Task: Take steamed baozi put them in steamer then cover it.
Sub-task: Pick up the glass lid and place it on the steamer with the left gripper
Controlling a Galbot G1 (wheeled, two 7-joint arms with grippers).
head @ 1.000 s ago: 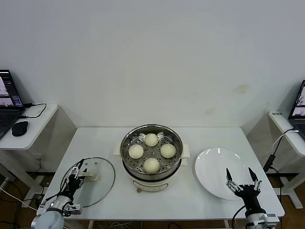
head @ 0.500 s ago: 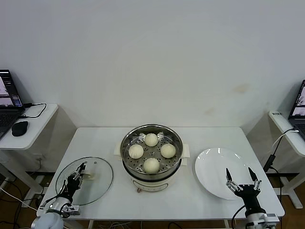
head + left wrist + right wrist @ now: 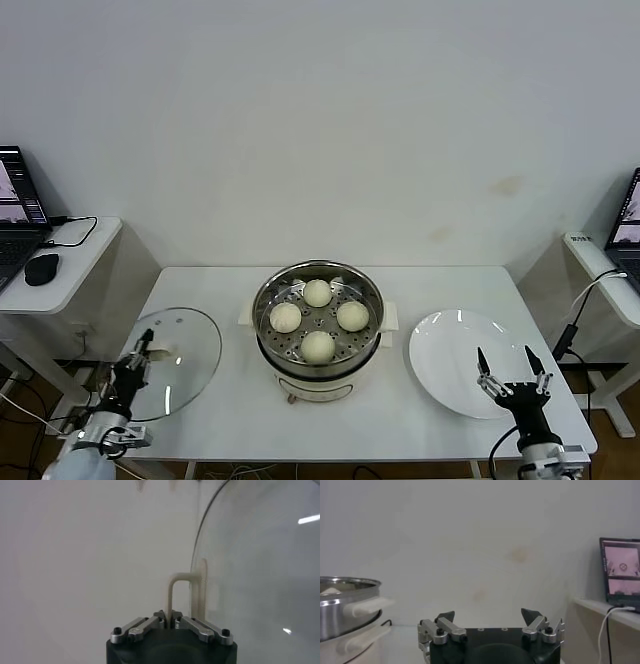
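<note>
Several cream-white baozi [image 3: 317, 292] lie on the perforated tray inside the steel steamer [image 3: 262, 300] at the table's middle. The clear glass cover [image 3: 180, 355] is raised on edge and tilted at the table's left side. My left gripper [image 3: 140, 350] is shut on its cream bar handle [image 3: 160, 352]. In the left wrist view the jaws pinch the handle [image 3: 180, 587] at the left gripper [image 3: 170, 616], with the cover's glass [image 3: 260, 570] beyond. My right gripper [image 3: 513, 355] stands open over the near edge of the white plate [image 3: 450, 350], holding nothing. The right wrist view shows the right gripper [image 3: 490, 614] and the steamer [image 3: 345, 600] off to one side.
A side table at the left carries a laptop [image 3: 15, 200] and a mouse [image 3: 41, 268]. Another side table at the right holds a laptop [image 3: 630, 220] with a cable hanging down. A white wall runs behind the table.
My left gripper has shut on the cover's handle. The cover has come up off the table, tilted on edge and shifted left. The right arm has stayed put.
</note>
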